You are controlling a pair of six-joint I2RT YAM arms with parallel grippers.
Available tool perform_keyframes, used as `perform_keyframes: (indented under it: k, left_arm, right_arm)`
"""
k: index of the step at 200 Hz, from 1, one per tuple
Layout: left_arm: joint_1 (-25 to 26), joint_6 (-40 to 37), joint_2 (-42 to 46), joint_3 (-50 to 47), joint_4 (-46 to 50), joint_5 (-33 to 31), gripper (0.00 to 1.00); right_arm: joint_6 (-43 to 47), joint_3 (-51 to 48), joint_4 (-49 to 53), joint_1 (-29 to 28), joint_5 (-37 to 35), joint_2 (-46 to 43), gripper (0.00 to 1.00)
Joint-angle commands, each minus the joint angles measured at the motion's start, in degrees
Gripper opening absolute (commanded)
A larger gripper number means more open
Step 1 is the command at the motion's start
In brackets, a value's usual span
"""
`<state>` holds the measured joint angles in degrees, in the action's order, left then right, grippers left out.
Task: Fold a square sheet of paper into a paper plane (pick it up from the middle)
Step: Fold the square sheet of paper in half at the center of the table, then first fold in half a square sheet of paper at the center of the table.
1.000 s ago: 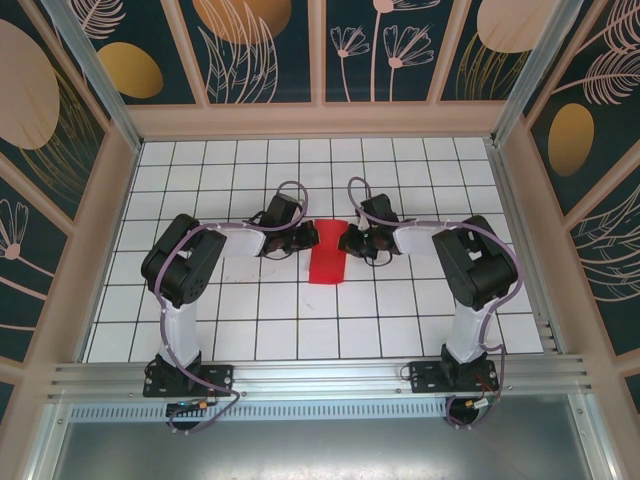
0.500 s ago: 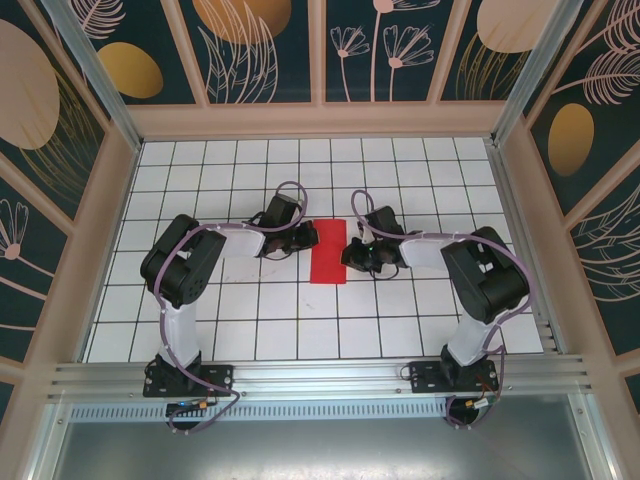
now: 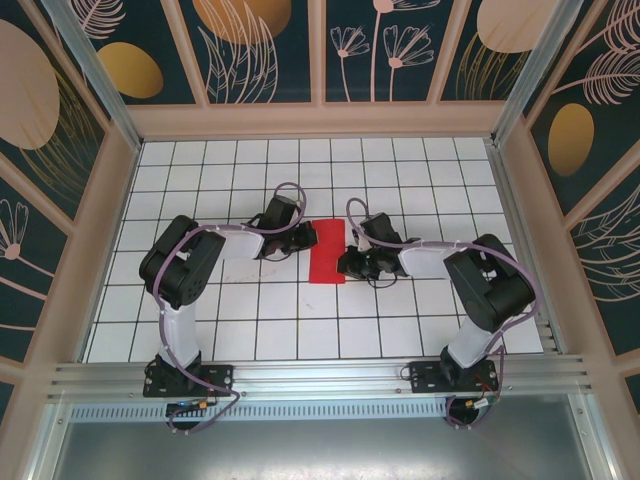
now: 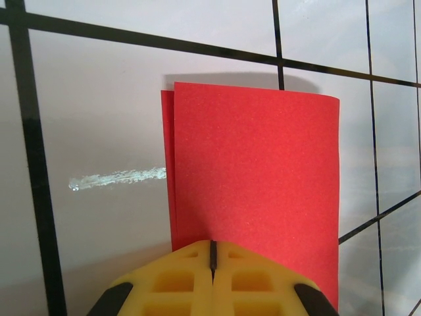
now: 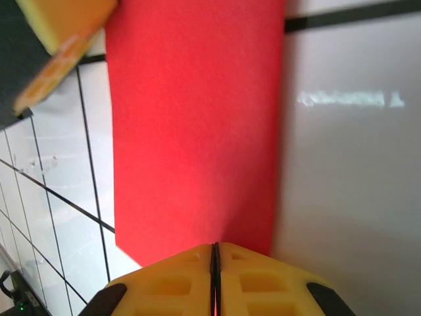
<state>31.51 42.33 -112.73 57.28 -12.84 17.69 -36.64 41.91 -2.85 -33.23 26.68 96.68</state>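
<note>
Now matte red paper rectangle point(image 4: 256, 171); left end effector point(image 4: 212, 245) pressed together, right end effector point(image 5: 215, 248) seemingly pressing along near edge.

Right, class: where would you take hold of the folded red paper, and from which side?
Probably a short end of the folded red paper, approached low along the table. It lies flat, so only an edge offers a bite, and one long side shows two loose layers, which a pinch across the end keeps together.

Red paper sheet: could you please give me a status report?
Left end effector shut; right end effector shut. Thin red paper sheet folded double, lying between them.
</note>
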Motion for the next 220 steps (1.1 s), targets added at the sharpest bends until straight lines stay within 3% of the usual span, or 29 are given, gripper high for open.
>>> perform_keyframes:
  k: [1, 70, 170, 220]
  left_arm:
    - [-0.78, 0.49, -1.83, -2.87, 7.97, -5.12, 0.0]
    - [-0.8, 0.4, -0.69, -1.9, 8.14, -4.3, 0.0]
    - [-0.82, 0.18, 5.53, -1.2, 9.74, -5.85, 0.01]
    - [-0.79, 0.83, 12.49, -4.08, 8.27, -6.7, 0.14]
  right_arm:
    - [-1.53, -2.54, -0.09, -0.44, -0.39, -0.34, 0.13]
    - [-1.39, -2.19, 0.93, -0.48, -1.38, -5.98, 0.12]
    - [1.36, -0.03, 3.44, -3.26, 1.23, 0.53, 0.12]
    - [1.09, 2.12, 1.14, -2.6, -1.07, -1.27, 0.13]
